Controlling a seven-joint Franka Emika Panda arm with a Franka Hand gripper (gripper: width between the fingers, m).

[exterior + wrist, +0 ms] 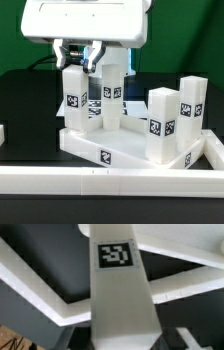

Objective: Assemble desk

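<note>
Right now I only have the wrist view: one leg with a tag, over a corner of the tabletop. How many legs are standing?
Observer: Four, all upright on the tabletop: the gripped leg, a back leg, and on the exterior view's right a near leg and a far leg.
Operator: Where on my leg is the grip?
Observer: The gripper sits at its top end, closed on it as far as I can tell.
Operator: Anything beside the tabletop?
Observer: A long white rail runs along the side nearest the exterior camera.
</note>
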